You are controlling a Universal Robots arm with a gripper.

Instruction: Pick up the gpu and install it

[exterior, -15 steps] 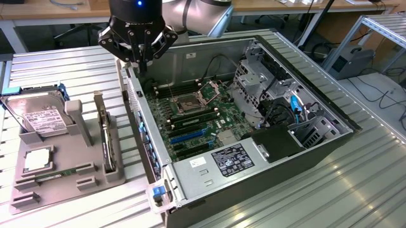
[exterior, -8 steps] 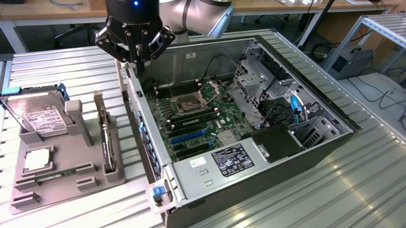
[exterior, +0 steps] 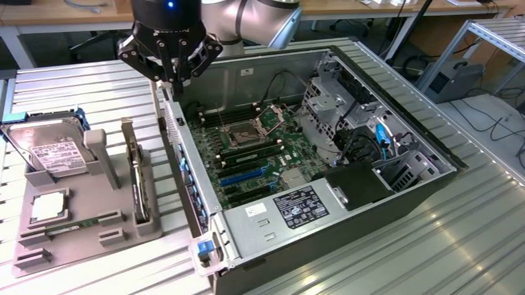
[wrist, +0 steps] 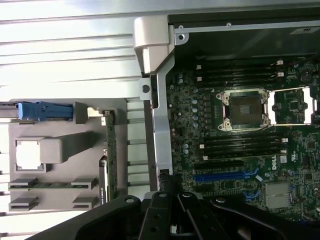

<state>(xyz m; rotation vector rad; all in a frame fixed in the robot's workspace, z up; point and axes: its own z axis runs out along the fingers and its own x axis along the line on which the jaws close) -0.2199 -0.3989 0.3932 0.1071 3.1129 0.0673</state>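
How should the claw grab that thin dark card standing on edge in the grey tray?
Probably by its exposed upper long edge, near the middle, coming straight down from above and pinching the two flat faces. The thin dark expansion card stands on edge in a slot of the grey plastic holder, whose posts hem in its ends and lower part.

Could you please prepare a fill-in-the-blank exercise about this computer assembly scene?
1. The gpu stands in a slot of the ___ holder.
2. The gripper hangs above the rim of the computer ___.
3. The plastic rail on the hard drive is ___.
4. The lid of the processor socket is flipped ___.
Missing words: grey; case; blue; open.
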